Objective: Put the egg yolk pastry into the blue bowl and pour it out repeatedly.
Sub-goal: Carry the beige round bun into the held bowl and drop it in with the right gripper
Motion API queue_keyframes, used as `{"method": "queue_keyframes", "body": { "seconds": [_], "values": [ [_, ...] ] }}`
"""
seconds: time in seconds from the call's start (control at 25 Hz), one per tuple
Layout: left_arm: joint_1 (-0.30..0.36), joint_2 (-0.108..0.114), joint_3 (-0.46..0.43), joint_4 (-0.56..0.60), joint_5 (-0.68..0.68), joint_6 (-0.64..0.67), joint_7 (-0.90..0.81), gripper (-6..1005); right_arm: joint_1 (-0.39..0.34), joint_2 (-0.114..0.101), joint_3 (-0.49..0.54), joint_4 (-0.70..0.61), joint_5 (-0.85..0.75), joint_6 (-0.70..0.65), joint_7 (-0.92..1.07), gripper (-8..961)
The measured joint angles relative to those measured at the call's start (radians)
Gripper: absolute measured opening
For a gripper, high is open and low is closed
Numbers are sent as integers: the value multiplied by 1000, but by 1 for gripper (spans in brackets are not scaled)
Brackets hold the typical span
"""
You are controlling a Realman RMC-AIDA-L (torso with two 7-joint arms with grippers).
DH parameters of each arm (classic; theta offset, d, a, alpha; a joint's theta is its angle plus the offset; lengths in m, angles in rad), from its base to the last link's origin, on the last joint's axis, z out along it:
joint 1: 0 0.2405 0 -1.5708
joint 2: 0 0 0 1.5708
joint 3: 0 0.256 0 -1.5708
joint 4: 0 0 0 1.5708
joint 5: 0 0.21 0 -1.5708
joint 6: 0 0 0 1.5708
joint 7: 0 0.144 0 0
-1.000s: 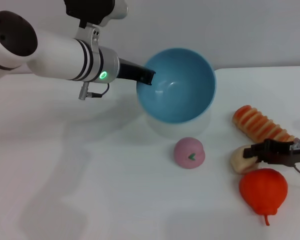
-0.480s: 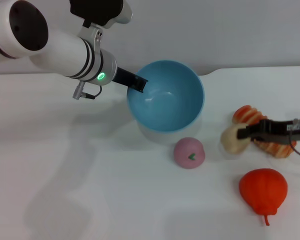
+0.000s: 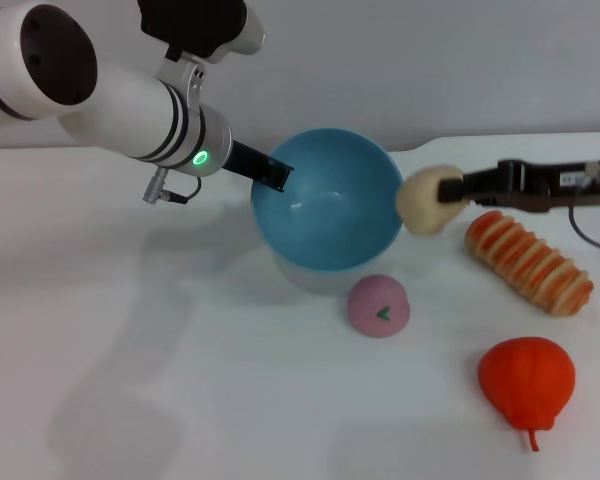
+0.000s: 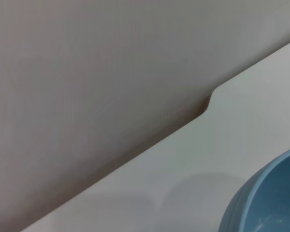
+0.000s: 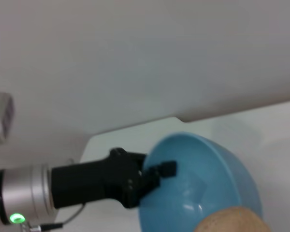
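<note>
The blue bowl point(image 3: 327, 200) hangs tilted above the table, its rim pinched by my left gripper point(image 3: 272, 174), which is shut on it. A slice of the bowl point(image 4: 266, 198) shows in the left wrist view. My right gripper point(image 3: 450, 189) reaches in from the right, shut on the egg yolk pastry point(image 3: 427, 199), a pale beige ball held in the air just right of the bowl's rim. The right wrist view shows the pastry point(image 5: 232, 220) close up, with the bowl point(image 5: 203, 188) and the left gripper point(image 5: 154, 174) beyond.
On the table lie a pink bun point(image 3: 379, 305) with a green mark in front of the bowl, a striped orange-and-cream bread point(image 3: 528, 262) at the right, and an orange-red pear-like fruit point(image 3: 526, 380) near the front right. The table's back edge point(image 4: 203, 111) borders a grey wall.
My right gripper has lifted the pastry off the table and carried it up and left to the bowl's rim. The bowl has come down and tilted more upright in the left gripper.
</note>
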Motion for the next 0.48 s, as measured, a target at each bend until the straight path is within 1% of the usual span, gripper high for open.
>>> {"method": "queue_keyframes", "body": {
  "seconds": [0.2, 0.48],
  "values": [
    [2, -3, 1, -7, -4, -29, 0, -2, 44, -1, -1, 25, 20, 45, -3, 92],
    [8, -8, 14, -11, -10, -42, -1, -2, 128, 2, -2, 152, 23, 105, -52, 76]
  ]
}}
